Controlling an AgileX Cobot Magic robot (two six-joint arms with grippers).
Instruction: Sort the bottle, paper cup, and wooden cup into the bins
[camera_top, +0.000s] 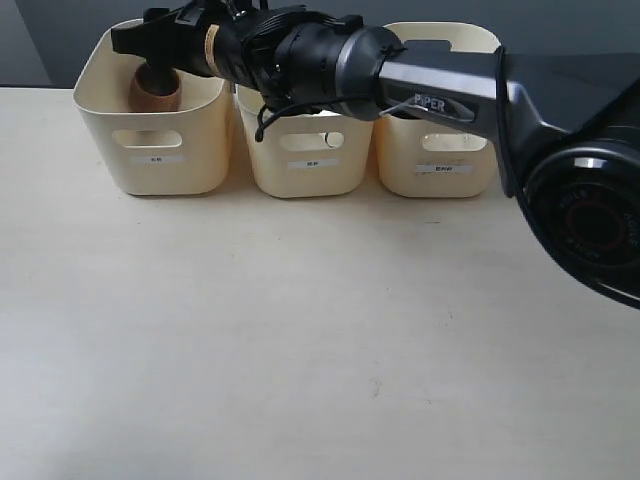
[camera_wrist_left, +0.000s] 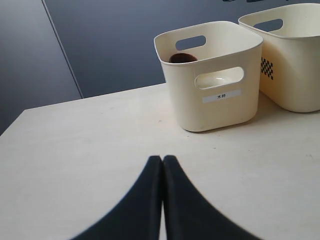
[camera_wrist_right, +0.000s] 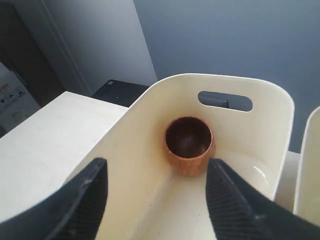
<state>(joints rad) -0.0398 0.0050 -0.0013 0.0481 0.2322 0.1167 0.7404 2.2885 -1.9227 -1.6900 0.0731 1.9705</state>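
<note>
The wooden cup (camera_top: 155, 92) stands upright inside the leftmost bin (camera_top: 150, 150). The right wrist view looks down into it, showing the wooden cup (camera_wrist_right: 189, 145) on the floor of that bin (camera_wrist_right: 225, 82). My right gripper (camera_top: 140, 42) has reached across and hovers over this bin, open and empty, with the right gripper (camera_wrist_right: 157, 165) fingers apart above the cup. The left gripper (camera_wrist_left: 163, 159) is shut on nothing, well above the table, facing the bin (camera_wrist_left: 215, 95) with the wooden cup (camera_wrist_left: 182, 57) rim showing. The bottle and the paper cup are out of view.
A middle bin (camera_top: 305, 165) and a right bin (camera_top: 440, 165) stand in a row beside the left one at the table's back. The right arm's black body (camera_top: 330, 60) crosses above their rims. Bare pale tabletop (camera_top: 300, 330) lies in front.
</note>
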